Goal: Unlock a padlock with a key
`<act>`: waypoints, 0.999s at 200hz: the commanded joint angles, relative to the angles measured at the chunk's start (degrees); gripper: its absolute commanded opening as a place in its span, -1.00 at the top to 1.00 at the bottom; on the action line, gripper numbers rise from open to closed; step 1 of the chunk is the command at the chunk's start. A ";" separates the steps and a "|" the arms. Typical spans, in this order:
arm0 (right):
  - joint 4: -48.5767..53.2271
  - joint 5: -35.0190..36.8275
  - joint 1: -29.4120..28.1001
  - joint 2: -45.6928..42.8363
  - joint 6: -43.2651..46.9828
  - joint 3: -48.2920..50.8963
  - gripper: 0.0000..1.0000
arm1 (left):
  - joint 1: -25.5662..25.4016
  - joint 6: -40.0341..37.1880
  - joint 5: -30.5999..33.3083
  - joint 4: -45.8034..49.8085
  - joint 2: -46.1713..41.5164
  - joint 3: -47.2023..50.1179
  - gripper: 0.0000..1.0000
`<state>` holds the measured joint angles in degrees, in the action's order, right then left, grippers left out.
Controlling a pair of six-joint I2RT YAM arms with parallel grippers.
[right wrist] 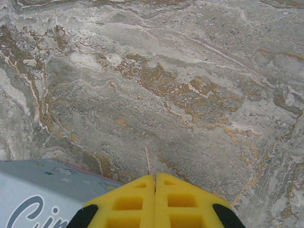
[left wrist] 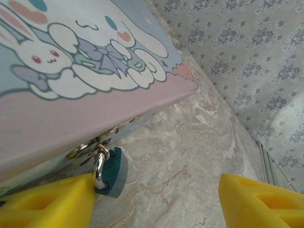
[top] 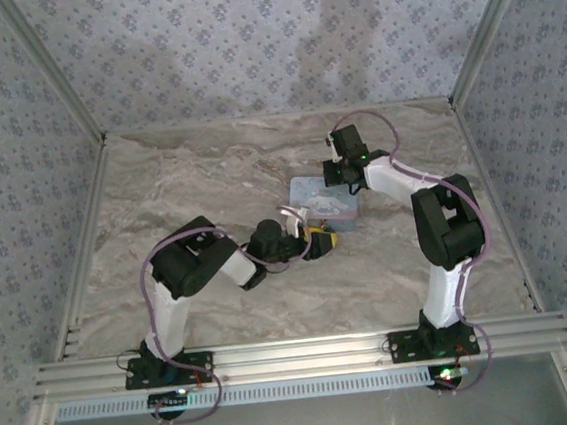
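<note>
**A:** What does the camera above give you?

**B:** The layout. The tin box (top: 320,199) sits mid-bench (top: 189,171); the left pincer (top: 321,241) is at its near side and the right pincer (top: 346,178) at its far side. The lock itself is too small to make out from up there.

**A:** And the left wrist camera?

**B:** That one brings the padlock (left wrist: 113,172) close. It is a small teal-dark body hanging at the tin's front wall, its silvery shackle threaded through the clasp. The left pincer's yellow fingers (left wrist: 47,202) stand wide apart, gripping nothing; the lock is just beside the left-hand one.

**A:** Which way does it lie?

**B:** In that picture its long axis runs near upright, slightly tilted, with the shackle on the body's left side; I can't tell where the keyhole is.

**A:** The right wrist camera?

**B:** It shows a corner of the tin and bare marble; the right pincer's fingers are pressed together. A thin pale blade pokes from their seam, and as far as I can tell it is the key (right wrist: 147,161), edge-on and pointing away over the bench.
</note>
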<state>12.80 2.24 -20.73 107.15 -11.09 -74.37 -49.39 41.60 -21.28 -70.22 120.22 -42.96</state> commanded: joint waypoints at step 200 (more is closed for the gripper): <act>4.41 4.91 3.51 -12.66 -2.67 5.51 1.00 | -2.38 0.32 2.66 1.04 3.95 -3.60 -0.31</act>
<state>13.96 3.77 -18.96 99.33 -11.35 -71.83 -51.51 41.67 -18.63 -70.52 122.76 -46.35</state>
